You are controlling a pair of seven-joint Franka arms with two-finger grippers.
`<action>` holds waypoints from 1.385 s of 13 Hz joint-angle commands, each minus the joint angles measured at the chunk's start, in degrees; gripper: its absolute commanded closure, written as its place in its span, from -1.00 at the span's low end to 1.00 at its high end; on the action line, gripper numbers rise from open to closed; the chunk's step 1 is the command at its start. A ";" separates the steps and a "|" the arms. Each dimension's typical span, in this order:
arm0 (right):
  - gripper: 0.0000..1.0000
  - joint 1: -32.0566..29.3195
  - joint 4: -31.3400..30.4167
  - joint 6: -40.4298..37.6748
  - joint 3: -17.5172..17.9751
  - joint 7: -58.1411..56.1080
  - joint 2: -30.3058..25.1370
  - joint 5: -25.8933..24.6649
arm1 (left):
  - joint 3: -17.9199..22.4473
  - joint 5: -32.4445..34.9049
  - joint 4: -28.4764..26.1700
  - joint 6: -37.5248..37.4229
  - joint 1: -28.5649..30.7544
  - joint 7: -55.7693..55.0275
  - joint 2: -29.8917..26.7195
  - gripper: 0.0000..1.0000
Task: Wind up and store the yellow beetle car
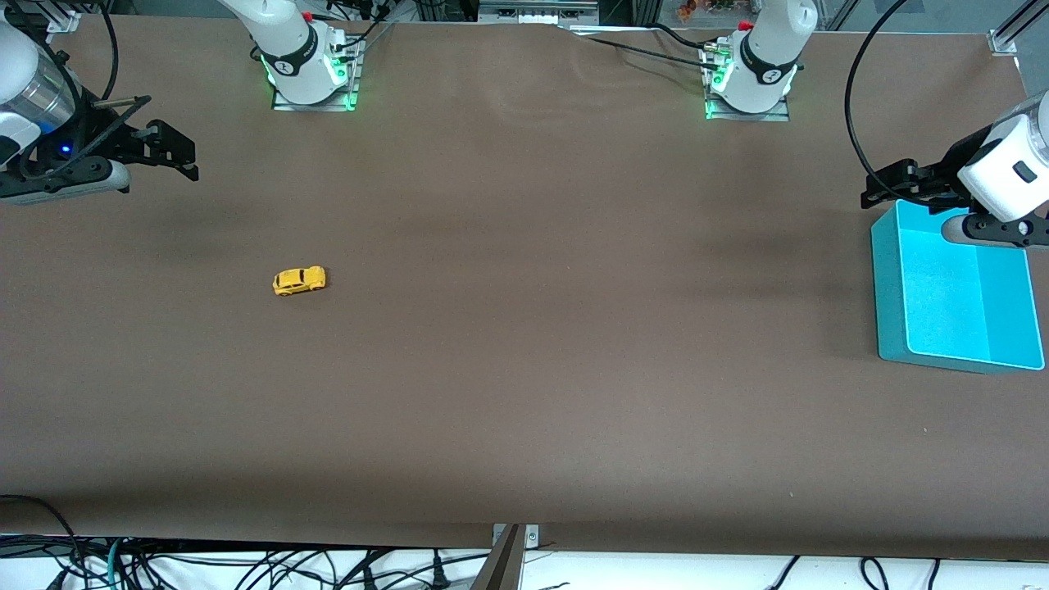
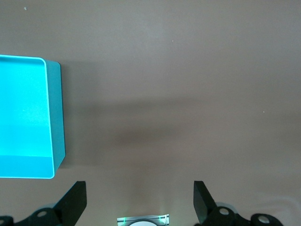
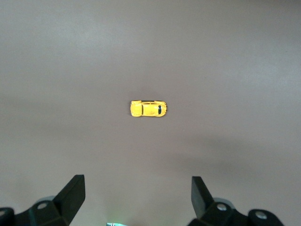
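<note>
The yellow beetle car [image 1: 299,280] stands on its wheels on the brown table, toward the right arm's end; the right wrist view shows the car [image 3: 148,108] from above. My right gripper [image 1: 176,156] hangs open and empty above the table at that end, well apart from the car. In the right wrist view its two dark fingers [image 3: 73,193] stand wide apart around the gripper [image 3: 137,192]. My left gripper [image 1: 881,187] hangs open and empty above the table beside the teal bin [image 1: 889,311]. In its own wrist view the left gripper [image 2: 140,195] has only bare table between its fingers.
The teal bin [image 2: 55,117] sits at the left arm's end of the table, open at the top and with nothing in it. Both arm bases [image 1: 311,74] stand along the table's back edge. Cables lie below the table's front edge [image 1: 246,569].
</note>
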 commanded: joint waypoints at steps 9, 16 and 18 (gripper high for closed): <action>-1.00 -0.15 -1.76 0.11 0.15 -2.50 -0.67 -0.75 | -0.30 1.02 1.51 -0.35 0.29 1.35 0.54 -1.00; -1.00 -0.15 -1.93 -0.15 0.15 -1.88 -0.85 -0.75 | -0.30 0.76 1.51 -0.26 0.29 1.35 0.54 -1.00; -1.00 -0.15 -1.93 -0.07 0.15 -1.88 -0.85 -0.75 | -0.30 0.75 1.51 -0.26 0.29 1.26 0.54 -1.00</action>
